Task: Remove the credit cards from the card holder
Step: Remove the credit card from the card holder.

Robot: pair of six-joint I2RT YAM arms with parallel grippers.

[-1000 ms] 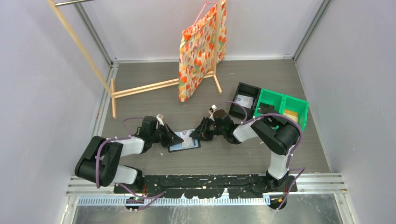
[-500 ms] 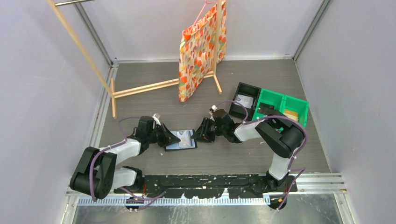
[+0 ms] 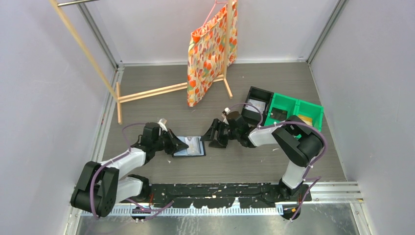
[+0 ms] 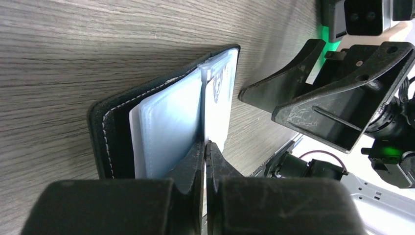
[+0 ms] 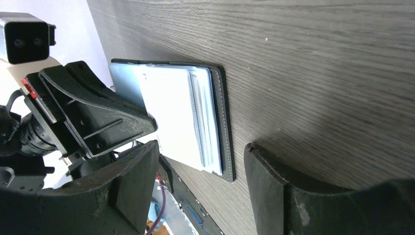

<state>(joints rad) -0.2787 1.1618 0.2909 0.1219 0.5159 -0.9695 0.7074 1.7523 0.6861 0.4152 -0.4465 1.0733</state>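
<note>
Since a second ago the right fingers point(image 3: 211, 137) have backed off the card holder point(image 3: 192, 147). They were at its edge then; now a strip of bare counter point(image 3: 235, 161) lies between. The holder has slid a little toward the left arm, which has drawn back with it. My read: nothing braces the holder now, so the pull drags it along rather than freeing the card. The left fingers point(image 4: 204, 147) are closed almost completely, nipping the near edge of a pale card point(image 4: 220, 103) at their very tips. The holder lies open and flat just ahead of them. From the right wrist view the card point(image 5: 166, 112) lies over the holder's open blue inside, partly out but not clear. The right fingers are spread wide and empty, the holder ahead of them and not touching. Left arm stretched low, forearm along the counter. Right arm folded at the elbow and reaching across low, so the two sets of fingers face each other over the holder.
</note>
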